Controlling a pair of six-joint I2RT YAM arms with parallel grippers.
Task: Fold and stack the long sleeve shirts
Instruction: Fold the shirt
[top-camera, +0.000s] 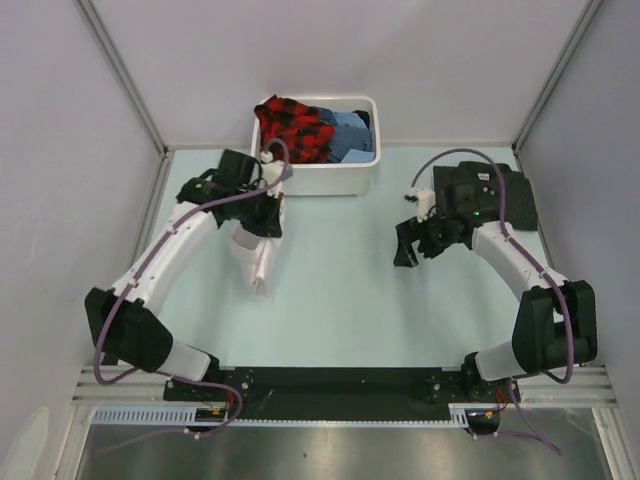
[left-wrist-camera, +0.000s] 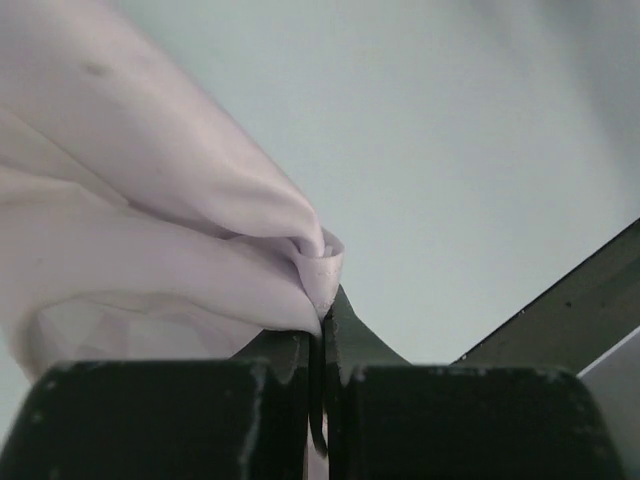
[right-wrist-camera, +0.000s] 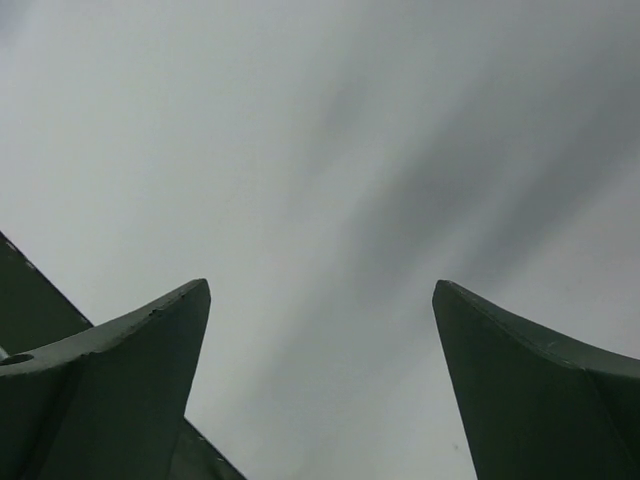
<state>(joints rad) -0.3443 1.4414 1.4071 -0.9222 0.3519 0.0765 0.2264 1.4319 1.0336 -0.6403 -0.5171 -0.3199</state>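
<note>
Top view: my left arm stretches toward the tub (top-camera: 318, 182), its left pincer (top-camera: 262, 222) clamped on the white shirt (top-camera: 258, 268), which trails below it over the table (top-camera: 340, 300). My right arm is bent, its right pincer (top-camera: 408, 246) spread wide (nothing between). Only the left wrist view shows me the pinched fold.

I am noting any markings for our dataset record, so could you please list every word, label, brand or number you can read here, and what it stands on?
No text can be read in any view.
The white tub, the clothes in it, the white shirt pinched in the shut left gripper and the open right gripper all show no print, label or number.
</note>
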